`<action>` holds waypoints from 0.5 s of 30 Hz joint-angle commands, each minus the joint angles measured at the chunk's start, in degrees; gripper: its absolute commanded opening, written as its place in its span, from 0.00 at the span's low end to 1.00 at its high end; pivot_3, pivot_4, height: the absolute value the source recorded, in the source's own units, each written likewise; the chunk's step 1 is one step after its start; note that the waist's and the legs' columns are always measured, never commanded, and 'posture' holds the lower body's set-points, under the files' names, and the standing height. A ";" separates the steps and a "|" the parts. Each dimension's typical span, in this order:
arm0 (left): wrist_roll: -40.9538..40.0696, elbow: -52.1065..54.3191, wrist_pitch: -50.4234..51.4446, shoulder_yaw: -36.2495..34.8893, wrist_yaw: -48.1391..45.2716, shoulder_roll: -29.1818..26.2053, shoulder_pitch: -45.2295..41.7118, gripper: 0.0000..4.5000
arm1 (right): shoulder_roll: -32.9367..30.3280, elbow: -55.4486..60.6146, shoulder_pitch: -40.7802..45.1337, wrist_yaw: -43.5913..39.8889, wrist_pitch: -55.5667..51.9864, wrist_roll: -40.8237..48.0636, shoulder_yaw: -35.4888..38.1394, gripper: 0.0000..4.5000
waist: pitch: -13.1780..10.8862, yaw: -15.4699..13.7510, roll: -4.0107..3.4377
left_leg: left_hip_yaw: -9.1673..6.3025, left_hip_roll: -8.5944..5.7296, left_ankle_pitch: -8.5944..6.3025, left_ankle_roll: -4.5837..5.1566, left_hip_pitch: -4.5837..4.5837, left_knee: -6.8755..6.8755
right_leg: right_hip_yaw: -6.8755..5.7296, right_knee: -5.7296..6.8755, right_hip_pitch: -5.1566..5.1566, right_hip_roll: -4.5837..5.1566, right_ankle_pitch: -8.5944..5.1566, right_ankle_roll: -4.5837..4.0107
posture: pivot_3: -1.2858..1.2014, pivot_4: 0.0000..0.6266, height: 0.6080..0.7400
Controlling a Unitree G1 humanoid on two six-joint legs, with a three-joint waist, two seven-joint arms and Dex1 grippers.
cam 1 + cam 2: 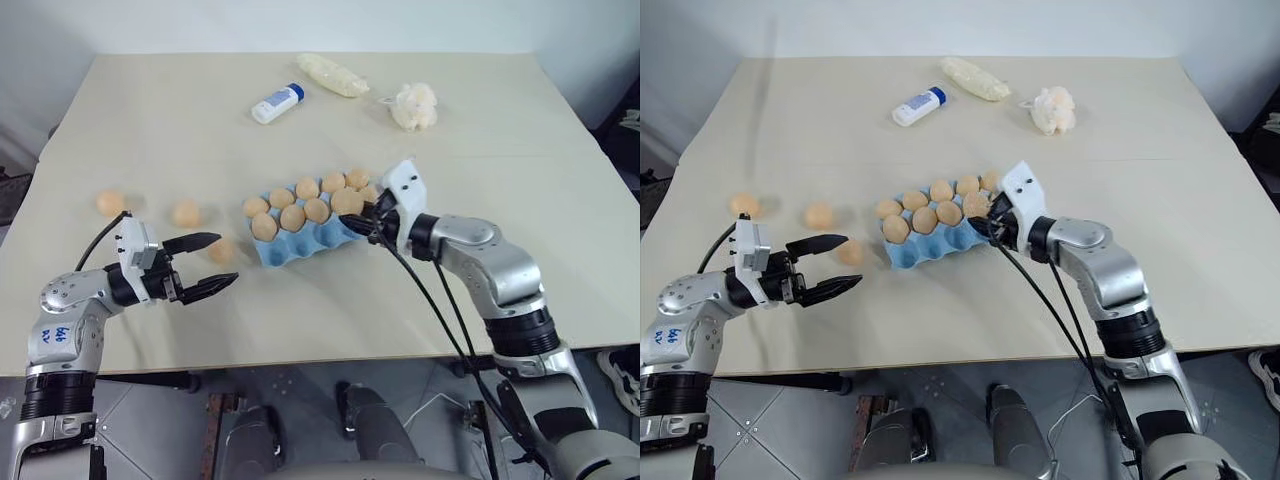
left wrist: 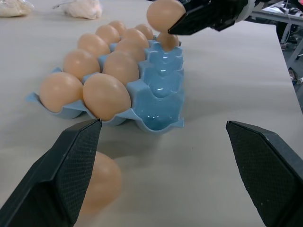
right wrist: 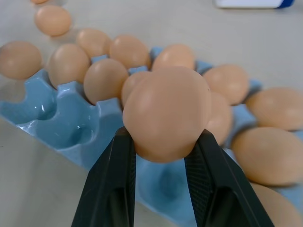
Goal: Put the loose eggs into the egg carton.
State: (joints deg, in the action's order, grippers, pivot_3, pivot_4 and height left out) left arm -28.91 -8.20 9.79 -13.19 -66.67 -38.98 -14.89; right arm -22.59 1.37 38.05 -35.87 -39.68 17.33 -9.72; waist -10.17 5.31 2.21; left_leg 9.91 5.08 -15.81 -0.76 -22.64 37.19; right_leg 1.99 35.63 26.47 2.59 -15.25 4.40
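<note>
Right jaws: closed on one egg [image 3: 166, 112], squeezing it from both sides. The right gripper [image 1: 376, 218] hangs over the near right end of the carton [image 1: 300, 248].
Left jaws: wide open, holding nothing. The left gripper [image 1: 203, 266] hovers above the table [image 1: 180, 120], just left of the carton.
Carton: blue tray in the middle of the table, with eggs in most cups. The near row looks mostly bare in the left wrist view.
Loose eggs: three lie on the table left of the carton. One egg [image 1: 222, 250] sits close by the left fingers [image 2: 71, 165], a second egg [image 1: 186, 213] a bit further, a third egg [image 1: 110, 203] near the left edge.
Could go wrong: the held egg may knock an egg already in a cup if it comes down in the wrong spot. It is smooth and round, so it may slip out. A hard squeeze could crack it. A drop beside the tray could send it rolling.
Also risky: the open left fingers could bump the near egg and roll it away.
Hard to see: the cups under the right gripper are hidden from the head views, so I cannot count the free ones. The held egg blocks part of the right wrist view.
</note>
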 commanded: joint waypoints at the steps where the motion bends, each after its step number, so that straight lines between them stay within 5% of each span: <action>1: -0.79 3.19 -0.69 -2.00 0.62 -0.98 1.00 1.00 | -0.02 -0.65 1.47 -0.88 1.60 -1.34 -0.41 0.24 | 0.00 -0.25 0.00 | 0.00 0.01 0.01 -0.01 -0.02 0.00 | 0.00 0.00 0.02 -0.01 0.00 0.00 | 0.52 0.24 1.00; 11: -1.13 4.85 -0.40 -2.91 1.82 -0.89 2.16 1.00 | -3.07 2.66 1.03 -3.93 -0.01 -1.43 0.41 0.99 | 0.00 -0.39 0.00 | 0.02 0.03 0.01 -0.03 -0.02 0.00 | 0.00 0.00 0.05 -0.03 0.00 -0.01 | 0.52 0.24 1.00; 15: -0.92 4.43 -0.46 -2.76 1.83 -0.73 1.70 1.00 | -4.69 4.21 1.04 -5.35 -0.49 -0.68 1.16 0.99 | 0.00 -0.36 0.00 | 0.03 0.03 0.00 -0.03 -0.01 -0.02 | 0.00 -0.01 0.05 -0.04 -0.01 -0.01 | 0.52 0.24 1.00</action>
State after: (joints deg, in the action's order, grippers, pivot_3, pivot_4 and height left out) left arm -29.02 -5.18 9.79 -14.80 -64.98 -39.00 -12.93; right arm -26.58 3.05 38.29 -40.52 -40.32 15.88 -10.62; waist -10.17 4.95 2.21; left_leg 9.94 5.12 -15.81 -0.79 -22.65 37.17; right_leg 1.99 35.62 26.53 2.54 -15.25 4.39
